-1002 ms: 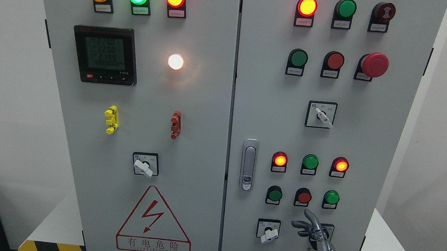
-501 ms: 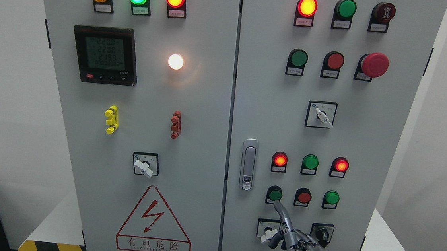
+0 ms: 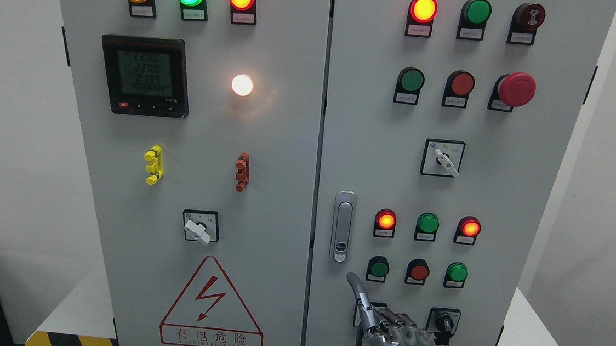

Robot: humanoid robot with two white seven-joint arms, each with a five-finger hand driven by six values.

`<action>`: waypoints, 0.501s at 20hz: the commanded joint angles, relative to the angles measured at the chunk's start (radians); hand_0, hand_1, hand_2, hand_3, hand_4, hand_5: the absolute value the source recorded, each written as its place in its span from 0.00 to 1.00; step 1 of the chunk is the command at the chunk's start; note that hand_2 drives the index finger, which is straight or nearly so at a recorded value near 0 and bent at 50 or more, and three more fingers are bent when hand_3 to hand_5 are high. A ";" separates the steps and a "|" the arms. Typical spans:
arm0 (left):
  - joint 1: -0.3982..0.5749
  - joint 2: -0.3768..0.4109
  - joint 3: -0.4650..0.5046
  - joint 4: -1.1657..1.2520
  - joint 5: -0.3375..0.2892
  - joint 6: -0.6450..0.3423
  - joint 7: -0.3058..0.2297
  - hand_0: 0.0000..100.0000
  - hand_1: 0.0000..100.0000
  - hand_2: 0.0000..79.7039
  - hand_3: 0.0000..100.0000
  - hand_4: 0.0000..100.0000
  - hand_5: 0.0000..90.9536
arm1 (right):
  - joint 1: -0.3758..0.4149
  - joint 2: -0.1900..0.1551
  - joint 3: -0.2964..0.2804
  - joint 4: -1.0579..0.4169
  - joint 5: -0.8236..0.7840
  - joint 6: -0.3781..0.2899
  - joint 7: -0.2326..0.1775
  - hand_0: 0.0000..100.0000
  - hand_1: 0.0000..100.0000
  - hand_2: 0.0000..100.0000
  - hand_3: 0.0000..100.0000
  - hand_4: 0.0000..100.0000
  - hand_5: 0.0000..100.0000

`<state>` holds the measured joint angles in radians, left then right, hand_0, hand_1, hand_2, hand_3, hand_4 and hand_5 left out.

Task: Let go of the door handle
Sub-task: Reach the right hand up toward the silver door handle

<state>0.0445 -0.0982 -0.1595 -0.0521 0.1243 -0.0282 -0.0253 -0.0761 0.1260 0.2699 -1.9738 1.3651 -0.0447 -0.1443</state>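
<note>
The robot's right hand (image 3: 391, 339) has slid leftwards along the foot of the grey steel cabinet. A second ago it was down at about five o'clock from the silver recessed door handle (image 3: 343, 227), in front of the black rotary switch (image 3: 443, 322) low on the right door; half a second ago it had reached the small selector switch with the white lever, its forefinger tip touching just under the green push button (image 3: 378, 267). Now it covers most of that selector, and the hand sits at roughly six o'clock from the handle, a little right of it.

One finger is stretched out straight (image 3: 358, 292), pointing up towards eleven o'clock; the rest are curled loosely into the palm. The hand grips nothing. The fingertip is near the lower end of the handle but apart from it, with bare grey panel between.

The handle itself lies flush and upright in its slot at the left edge of the right door (image 3: 504, 199), beside the seam between the two doors, and both doors look shut.

As I read it, the handle is not yet free, so the release is still to be done, and this leftward creep carries the finger closer to the handle, not away.

The left hand is out of sight.
</note>
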 commanded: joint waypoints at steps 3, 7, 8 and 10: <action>0.000 0.000 0.000 0.000 0.000 0.001 -0.001 0.00 0.00 0.04 0.17 0.13 0.00 | -0.051 -0.005 0.023 0.089 0.040 0.048 0.012 0.25 0.34 0.00 0.82 0.80 0.74; 0.000 0.000 0.000 0.000 0.000 0.001 -0.001 0.00 0.00 0.04 0.17 0.13 0.00 | -0.086 -0.003 0.023 0.127 0.046 0.091 0.026 0.25 0.34 0.00 0.82 0.81 0.74; 0.000 0.000 0.000 0.000 0.000 0.001 -0.001 0.00 0.00 0.04 0.17 0.13 0.00 | -0.090 -0.003 0.025 0.131 0.046 0.100 0.026 0.25 0.34 0.00 0.82 0.80 0.74; 0.000 0.000 0.000 0.000 0.000 0.001 -0.001 0.00 0.00 0.04 0.17 0.13 0.00 | -0.102 0.001 0.026 0.150 0.049 0.101 0.026 0.26 0.34 0.00 0.82 0.80 0.74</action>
<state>0.0445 -0.0982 -0.1596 -0.0520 0.1243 -0.0282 -0.0252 -0.1426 0.1239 0.2842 -1.9046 1.4035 0.0434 -0.1215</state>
